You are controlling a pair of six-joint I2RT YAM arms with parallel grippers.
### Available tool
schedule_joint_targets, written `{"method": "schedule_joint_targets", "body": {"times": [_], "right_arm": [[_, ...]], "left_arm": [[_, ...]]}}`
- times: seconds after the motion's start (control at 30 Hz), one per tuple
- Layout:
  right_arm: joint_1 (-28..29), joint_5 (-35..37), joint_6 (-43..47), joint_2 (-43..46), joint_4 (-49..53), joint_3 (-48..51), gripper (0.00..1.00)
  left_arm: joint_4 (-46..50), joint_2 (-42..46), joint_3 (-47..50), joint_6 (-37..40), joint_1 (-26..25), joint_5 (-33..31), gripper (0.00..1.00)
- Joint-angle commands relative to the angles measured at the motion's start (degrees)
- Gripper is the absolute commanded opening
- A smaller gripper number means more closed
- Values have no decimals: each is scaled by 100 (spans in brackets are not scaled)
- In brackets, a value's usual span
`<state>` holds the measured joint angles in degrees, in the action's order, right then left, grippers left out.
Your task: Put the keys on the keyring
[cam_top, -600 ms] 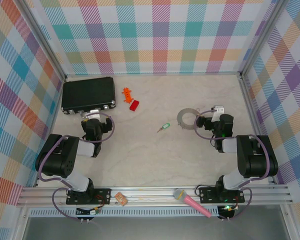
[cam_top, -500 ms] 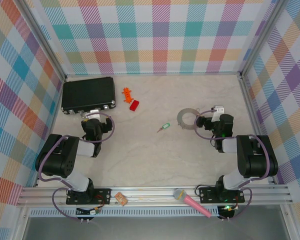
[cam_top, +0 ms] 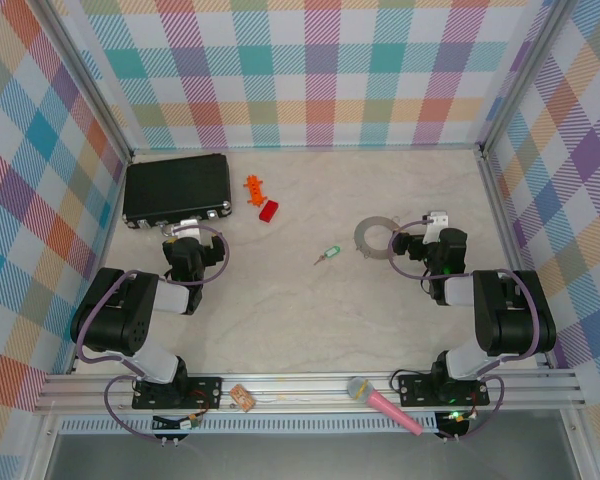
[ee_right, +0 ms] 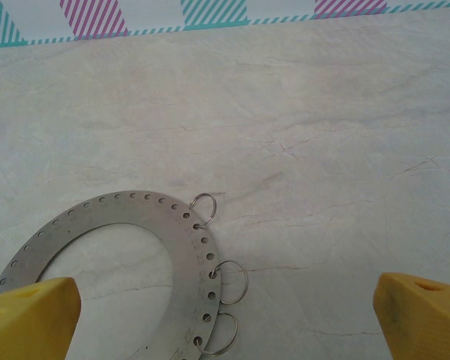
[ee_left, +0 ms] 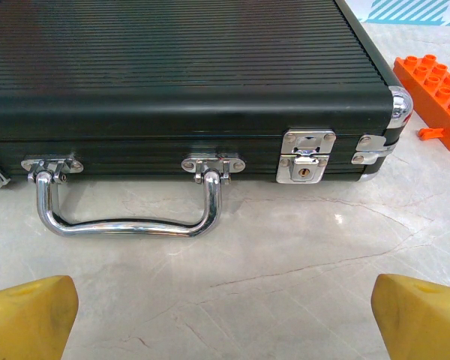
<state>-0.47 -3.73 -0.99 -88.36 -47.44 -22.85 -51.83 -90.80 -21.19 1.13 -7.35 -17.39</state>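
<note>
The key, tiny with a green head and a short silver blade, lies flat on the table's middle. To its right lies the keyring, a flat silver-grey ring. In the right wrist view the keyring has a row of small holes and three small wire loops along its edge. My right gripper sits just right of it, and this gripper is open with nothing held. My left gripper faces the black case, and in its wrist view the gripper is open over bare table.
A black ribbed case with a chrome handle lies at the back left. An orange toy piece and a red block lie right of it. A pink microphone rests on the front rail. Checked walls enclose the table.
</note>
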Motion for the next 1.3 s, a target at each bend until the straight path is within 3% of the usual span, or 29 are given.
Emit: {"method": "schedule_joint_targets", "body": {"times": [0.0,0.4,0.5,0.6,0.67,0.73,0.77,0.83,0.93,1.1,1.27], "right_arm": [[-15,-94,46,20,-2,-96,99],[-15,-77,49,37,-35,-71,99],[-14,44,14,469,206,-14,99],[-13,585,-484,1367,1672,-226,99],[-9,865,-987,1945,2536,-436,99],[-14,944,-1402,2396,2817,-457,99],[-7,1115,-1848,2626,2992,-470,99],[-15,1316,-2654,3040,3582,-605,99],[-15,1250,-3229,3503,4012,-730,99],[-18,322,-3456,4009,3925,-712,99],[-16,-405,-3363,3855,4048,-953,99]], "left_arm": [[-133,-6,-78,19,43,61,100],[15,124,-103,36,49,119,100],[1453,742,-587,-48,51,-207,100],[3119,1340,-1320,-589,43,-954,100],[4312,1691,-1860,-1445,50,-1544,100],[5654,1982,-2340,-2805,53,-2032,100],[6059,2116,-2509,-3183,61,-1950,100],[6063,2430,-2571,-3142,68,-1120,100],[6238,2890,-2557,-3506,65,-418,100],[6221,3454,-2229,-3659,-29,509,100],[6029,3770,-1846,-3534,-475,684,100]]}}
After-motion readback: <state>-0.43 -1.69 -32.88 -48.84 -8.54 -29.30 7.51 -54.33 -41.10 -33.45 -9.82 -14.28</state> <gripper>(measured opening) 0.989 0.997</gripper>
